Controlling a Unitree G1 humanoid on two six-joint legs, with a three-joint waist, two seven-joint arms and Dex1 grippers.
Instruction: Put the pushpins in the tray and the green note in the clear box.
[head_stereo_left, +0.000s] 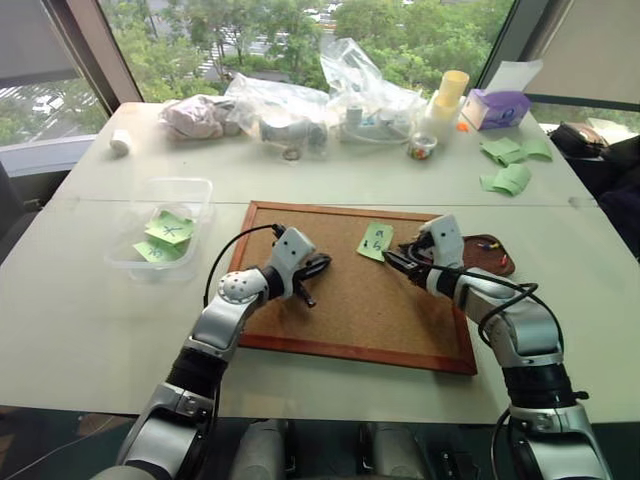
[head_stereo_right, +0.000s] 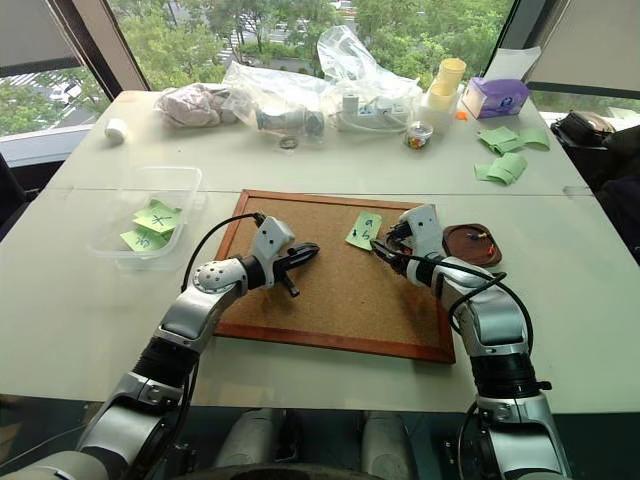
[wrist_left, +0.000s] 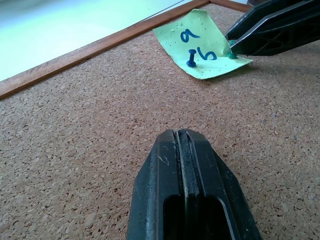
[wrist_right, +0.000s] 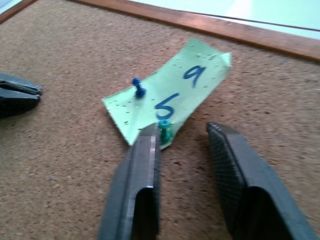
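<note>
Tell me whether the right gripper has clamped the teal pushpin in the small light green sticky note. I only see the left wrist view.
Observer: No. The right wrist view shows the right gripper open. The teal pushpin stands in the gap, close by one finger, stuck in the light green sticky note.
Operator: Where do pins get dropped?
Observer: The small dark brown tray sits on the white table just off the right edge of the wood-framed corkboard, beside that gripper.
Operator: And the note?
Observer: The transparent plastic box stands left of the corkboard, with two green notes already inside.
</note>
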